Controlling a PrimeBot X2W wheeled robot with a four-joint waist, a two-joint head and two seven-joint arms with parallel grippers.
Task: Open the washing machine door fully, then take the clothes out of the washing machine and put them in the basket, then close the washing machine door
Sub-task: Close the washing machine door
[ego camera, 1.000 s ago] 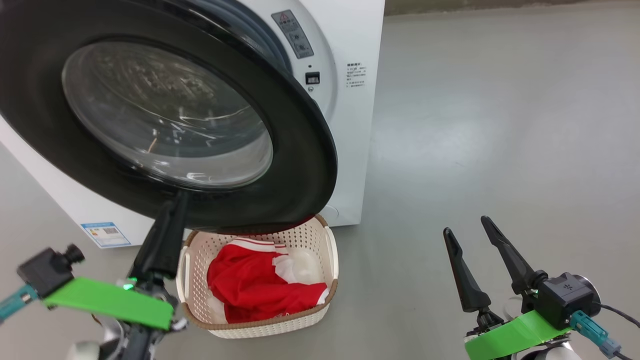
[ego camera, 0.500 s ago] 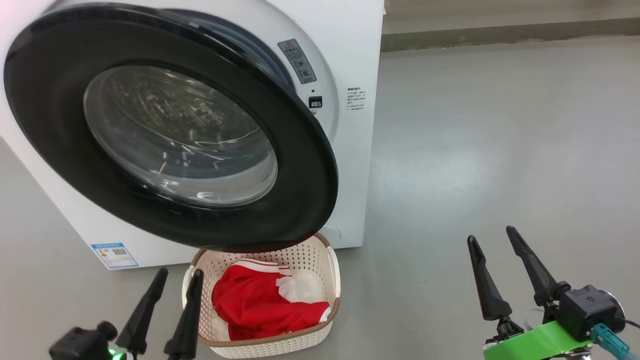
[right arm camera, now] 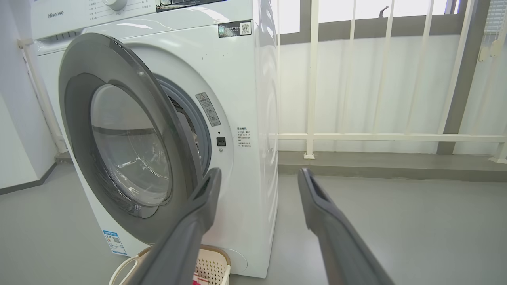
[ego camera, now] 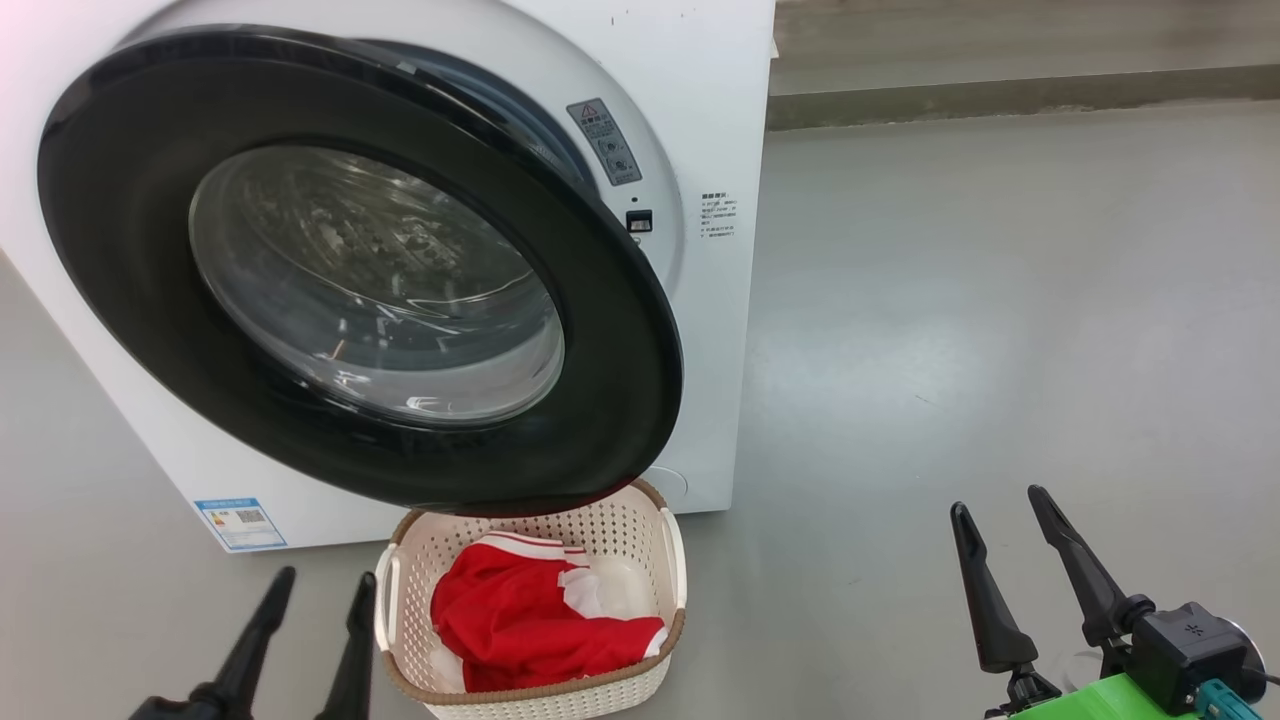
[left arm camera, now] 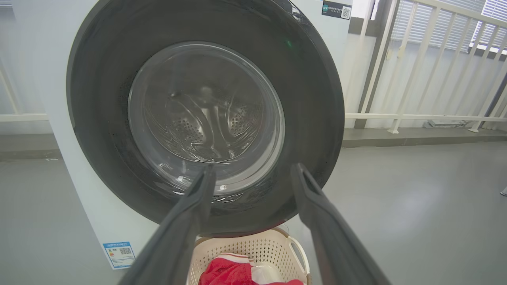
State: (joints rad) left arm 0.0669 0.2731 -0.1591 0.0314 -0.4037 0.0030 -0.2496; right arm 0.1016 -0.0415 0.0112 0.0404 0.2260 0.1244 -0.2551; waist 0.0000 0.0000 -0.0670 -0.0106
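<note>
Well, from the head, the left gripper (ego camera: 326, 575) and right gripper (ego camera: 998, 500) both stand spread and empty; the basket (ego camera: 560, 530) holding the clothes (ego camera: 510, 625) sits just right of the left one. From the left wrist, the door (left arm camera: 309, 99) hangs ahead, above the basket. From the right wrist, the washing machine (right arm camera: 237, 79) stands ahead-left, door ajar.

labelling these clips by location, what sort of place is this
Probably a laundry balcony or utility area: a front-loading washing machine, a smooth grey floor and white railing bars beside it.
</note>
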